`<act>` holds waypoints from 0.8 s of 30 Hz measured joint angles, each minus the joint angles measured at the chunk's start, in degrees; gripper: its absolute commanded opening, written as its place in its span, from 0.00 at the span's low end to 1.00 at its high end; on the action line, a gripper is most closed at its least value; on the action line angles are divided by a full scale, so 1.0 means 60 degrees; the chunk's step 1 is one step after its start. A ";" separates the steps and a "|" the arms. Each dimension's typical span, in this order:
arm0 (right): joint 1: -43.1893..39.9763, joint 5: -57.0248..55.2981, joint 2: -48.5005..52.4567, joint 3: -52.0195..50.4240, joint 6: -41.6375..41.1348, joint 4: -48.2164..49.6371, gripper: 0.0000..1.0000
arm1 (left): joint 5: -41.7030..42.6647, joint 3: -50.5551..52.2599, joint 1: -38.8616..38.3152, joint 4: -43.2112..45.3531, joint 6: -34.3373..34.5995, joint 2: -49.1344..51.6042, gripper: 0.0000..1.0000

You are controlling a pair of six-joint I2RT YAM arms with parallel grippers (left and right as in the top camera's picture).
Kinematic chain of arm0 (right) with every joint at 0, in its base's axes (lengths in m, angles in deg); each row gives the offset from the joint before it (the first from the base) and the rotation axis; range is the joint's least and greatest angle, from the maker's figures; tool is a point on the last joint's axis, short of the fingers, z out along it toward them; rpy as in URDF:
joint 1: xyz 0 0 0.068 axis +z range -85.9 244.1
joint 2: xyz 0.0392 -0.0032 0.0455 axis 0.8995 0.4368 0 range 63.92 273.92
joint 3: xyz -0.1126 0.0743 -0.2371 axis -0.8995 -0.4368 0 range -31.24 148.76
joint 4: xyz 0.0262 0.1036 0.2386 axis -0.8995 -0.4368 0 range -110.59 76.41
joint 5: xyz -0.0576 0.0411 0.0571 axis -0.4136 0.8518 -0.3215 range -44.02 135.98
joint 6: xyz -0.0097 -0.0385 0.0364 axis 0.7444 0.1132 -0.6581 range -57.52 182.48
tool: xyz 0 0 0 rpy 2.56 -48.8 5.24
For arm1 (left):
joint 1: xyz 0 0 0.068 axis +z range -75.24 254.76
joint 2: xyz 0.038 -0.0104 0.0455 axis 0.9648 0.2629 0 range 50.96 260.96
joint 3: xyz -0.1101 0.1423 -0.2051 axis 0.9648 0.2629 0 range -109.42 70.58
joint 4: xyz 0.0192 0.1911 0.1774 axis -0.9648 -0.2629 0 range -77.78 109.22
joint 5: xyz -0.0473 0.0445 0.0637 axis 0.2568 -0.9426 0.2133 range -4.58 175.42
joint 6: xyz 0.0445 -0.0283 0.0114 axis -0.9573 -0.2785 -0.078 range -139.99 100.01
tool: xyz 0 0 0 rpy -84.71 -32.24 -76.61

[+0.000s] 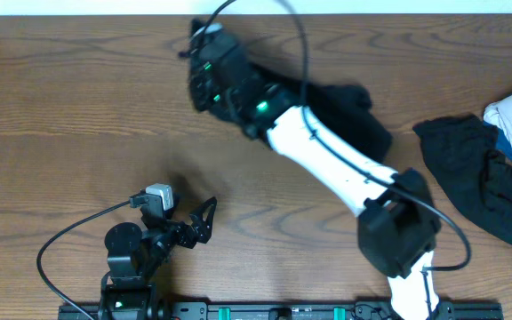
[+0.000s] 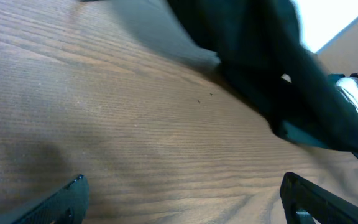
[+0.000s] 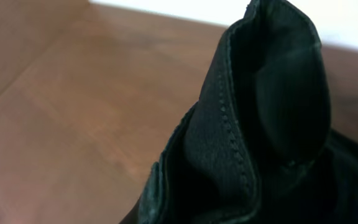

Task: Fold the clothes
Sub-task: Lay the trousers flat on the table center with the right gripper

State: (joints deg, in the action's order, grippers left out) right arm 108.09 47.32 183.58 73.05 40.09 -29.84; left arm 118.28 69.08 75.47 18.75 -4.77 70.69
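Black garment [image 3: 253, 124] lies diagonally, far-left to near-right, under right gripper [image 1: 204, 44], grip unclear; left gripper [image 2: 185, 200] spread apart

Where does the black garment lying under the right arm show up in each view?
Overhead: black garment at top centre, partly under the right arm.
Left wrist: black garment, probably the dark mass at upper right.
Right wrist: black garment, its stitched fold filling centre and right.
Shared landmark: the wooden table.

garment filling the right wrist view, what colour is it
The garment is plain black, with a line of stitching along its edge; the right wrist view shows it best.
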 measured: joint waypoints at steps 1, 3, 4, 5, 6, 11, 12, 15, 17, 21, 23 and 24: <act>0.0204 0.0055 0.0080 0.0000 -0.0109 0.0087 0.30 | 0.0000 0.0000 0.0000 0.0000 0.0000 0.0000 0.98; 0.0572 0.0160 0.0106 0.0000 -0.0273 0.0273 0.47 | 0.0000 0.0000 0.0000 0.0000 0.0000 0.0000 0.98; 0.0780 0.0208 0.0098 0.0004 -0.0270 0.0415 0.51 | 0.0000 0.0000 -0.0004 0.0000 0.0000 0.0000 0.98; 0.0925 0.0255 0.0091 0.0022 -0.0317 0.0546 0.51 | 0.0000 0.0000 -0.0004 0.0004 0.0000 0.0000 0.98; 0.1078 0.0295 0.0084 0.0036 -0.0306 0.0663 0.52 | 0.0000 0.0000 -0.0004 0.0000 0.0000 0.0000 0.98; 0.1366 0.0729 0.0076 0.0055 -0.0346 0.1191 0.56 | 0.0000 0.0000 0.0000 0.0000 0.0000 0.0000 0.98; 0.1341 0.0761 0.0062 0.0058 -0.0342 0.1202 0.56 | 0.0000 0.0000 -0.0004 0.0000 0.0000 0.0000 0.98; 0.1096 0.0845 -0.0113 0.0058 -0.0222 0.0994 0.55 | 0.0000 0.0000 -0.0004 0.0000 0.0000 0.0000 0.98; 0.0729 0.0772 -0.0463 0.0055 -0.0011 0.0390 0.55 | 0.0022 -0.0011 -0.0004 -0.0004 0.0000 0.0004 0.98; -0.0342 0.0058 -0.1592 0.0069 0.0645 -0.1494 0.56 | 0.0171 -0.0025 -0.0004 0.0124 -0.0004 0.0011 0.98; -0.0987 -0.0397 -0.2240 0.0127 0.0900 -0.2524 0.60 | 0.0240 -0.0022 -0.0004 0.0310 0.0000 0.0011 0.98; -0.1384 -0.0601 -0.2579 0.0189 0.1009 -0.3166 0.61 | 0.0255 -0.0025 -0.0004 0.0353 -0.0004 0.0007 0.98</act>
State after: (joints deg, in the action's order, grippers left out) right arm 99.78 43.72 168.10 74.18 46.15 -48.83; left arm 119.81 68.92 75.45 20.87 -4.79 70.73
